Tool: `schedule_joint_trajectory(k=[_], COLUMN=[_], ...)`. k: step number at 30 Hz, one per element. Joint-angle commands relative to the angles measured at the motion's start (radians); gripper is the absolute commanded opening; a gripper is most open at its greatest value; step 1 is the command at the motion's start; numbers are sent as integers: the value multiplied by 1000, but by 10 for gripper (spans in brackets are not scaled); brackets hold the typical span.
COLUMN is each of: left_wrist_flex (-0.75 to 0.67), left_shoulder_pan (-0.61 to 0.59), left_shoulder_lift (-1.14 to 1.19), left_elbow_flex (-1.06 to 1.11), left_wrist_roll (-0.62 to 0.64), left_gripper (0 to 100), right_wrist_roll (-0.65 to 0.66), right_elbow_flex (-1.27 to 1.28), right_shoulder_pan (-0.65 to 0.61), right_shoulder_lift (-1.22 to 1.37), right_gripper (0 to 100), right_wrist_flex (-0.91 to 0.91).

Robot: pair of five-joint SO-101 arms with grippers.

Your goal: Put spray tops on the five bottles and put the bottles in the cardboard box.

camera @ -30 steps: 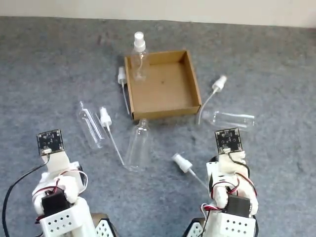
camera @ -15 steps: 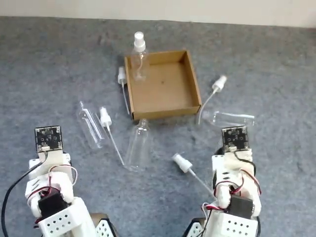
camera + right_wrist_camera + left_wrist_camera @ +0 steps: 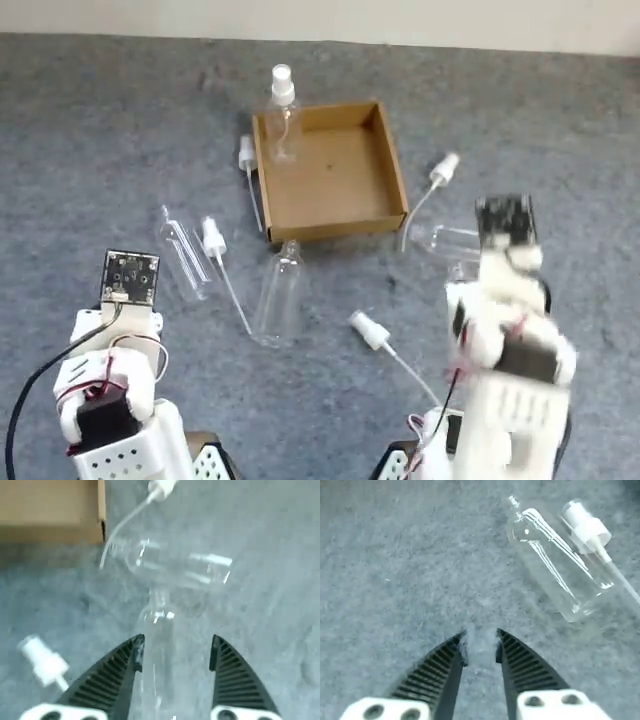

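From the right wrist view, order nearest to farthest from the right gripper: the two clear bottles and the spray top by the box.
1. The near bottle, lying in line between the open jaws of the right gripper.
2. The crosswise bottle, just beyond the first one's neck.
3. The spray top, farthest, off the corner of the cardboard box.

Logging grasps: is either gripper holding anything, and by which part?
Nothing is held. The left gripper is empty; the right gripper is open around a lying clear bottle, not clamping it.
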Motion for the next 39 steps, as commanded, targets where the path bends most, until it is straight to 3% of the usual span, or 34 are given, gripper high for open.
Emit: schedule_joint_trajectory(k=[1, 6, 12, 18, 27, 34, 39], left_wrist_flex=[8, 8, 15, 15, 8, -34, -57], left_shoulder_pan=[24, 25, 21, 24, 24, 24, 19], left_shoulder_lift=[4, 4, 4, 4, -5, -5, -5], left_elbow_flex=[-62, -62, -35, 7, 102, 170, 193], left_wrist_roll=[-14, -14, -64, -63, -61, -63, -63], left_gripper=[91, 157, 158, 158, 158, 158, 158], right_wrist_roll=[-12, 11, 494, 609, 614, 376, 290], right_elbow_flex=[-302, -616, -881, -1059, -1156, -1156, -1161], right_shoulder_pan=[2, -30, -53, -51, -36, 90, 237], right_shoulder_lift=[321, 645, 995, 1253, 1486, 1509, 1509], right_gripper=[176, 256, 325, 327, 318, 50, 37], right_wrist_flex=[81, 174, 280, 280, 193, 157, 213])
